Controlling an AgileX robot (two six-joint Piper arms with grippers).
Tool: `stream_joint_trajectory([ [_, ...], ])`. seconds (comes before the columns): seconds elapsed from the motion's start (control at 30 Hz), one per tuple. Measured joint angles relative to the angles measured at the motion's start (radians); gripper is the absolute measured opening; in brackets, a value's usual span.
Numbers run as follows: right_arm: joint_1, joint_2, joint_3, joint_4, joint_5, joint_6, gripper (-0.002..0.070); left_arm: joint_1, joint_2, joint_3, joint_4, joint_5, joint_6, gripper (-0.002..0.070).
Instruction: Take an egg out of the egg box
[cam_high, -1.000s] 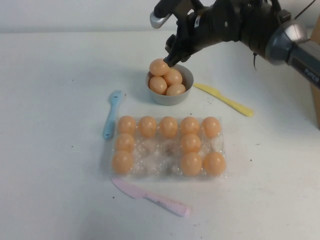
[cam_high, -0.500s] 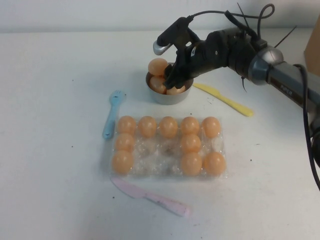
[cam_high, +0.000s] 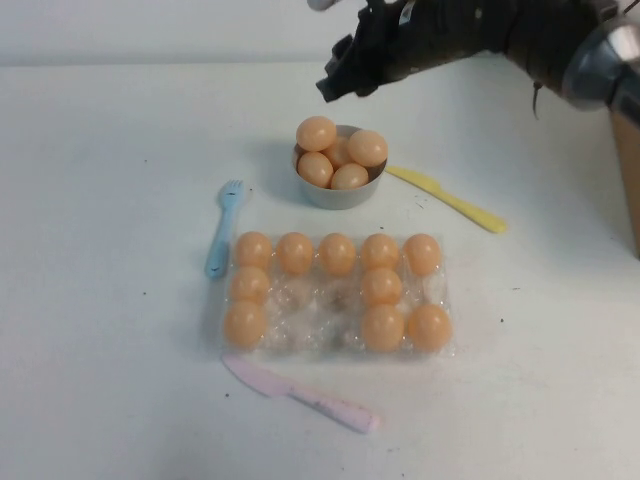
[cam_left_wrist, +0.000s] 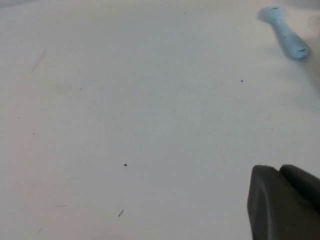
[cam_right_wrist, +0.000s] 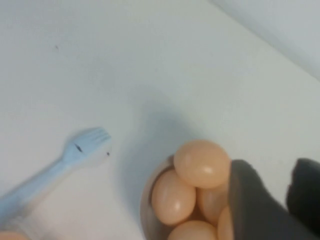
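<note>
Eggs, small, smooth and peach-orange, sit in two places on my screens. Ten rest in the flat clear crinkly plastic egg box (cam_high: 335, 345) at the middle of the white table (cam_high: 100, 200): five fill its far row, two sit in the middle row and three in the near row, the other cups bare. The tray's long axis runs left to right. The egg (cam_high: 366, 148) lying highest on the right of the round grey bowl (cam_high: 335, 193) rests on a heap with four more, just beyond the tray; I cannot tell which way it points. I can read no writing or label anywhere.

The right gripper (cam_high: 337, 78) hangs in the air beyond the bowl, clear of the eggs, its dark fingers (cam_right_wrist: 255, 205) parted by a narrow gap with nothing between them. The left gripper (cam_left_wrist: 285, 202) shows only as a dark tip over bare table, and I cannot tell how it stands.

A light blue plastic fork (cam_high: 223, 228) lies left of the tray, a yellow plastic knife (cam_high: 447, 198) right of the bowl, and a pink plastic knife (cam_high: 300, 394) just near of the tray.
</note>
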Motion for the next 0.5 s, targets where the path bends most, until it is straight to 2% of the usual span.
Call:
stream_joint_trajectory([
  [0.07,0.010,-0.079,0.048,0.002,-0.007,0.010,0.0111,0.000,0.000,0.000,0.000,0.000,0.000,-0.0003],
  [0.17,0.027,-0.204,0.198,0.002,-0.097,0.035,0.0020,0.000,0.000,0.000,0.000,0.000,0.000,-0.0003],
  [0.4,0.057,-0.595,0.834,0.028,-0.616,0.088,-0.0014,0.000,0.000,0.000,0.000,0.000,0.000,-0.0003],
  [0.5,0.059,-0.745,1.017,0.037,-0.737,0.089,-0.0016,0.000,0.000,0.000,0.000,0.000,0.000,-0.0003],
])
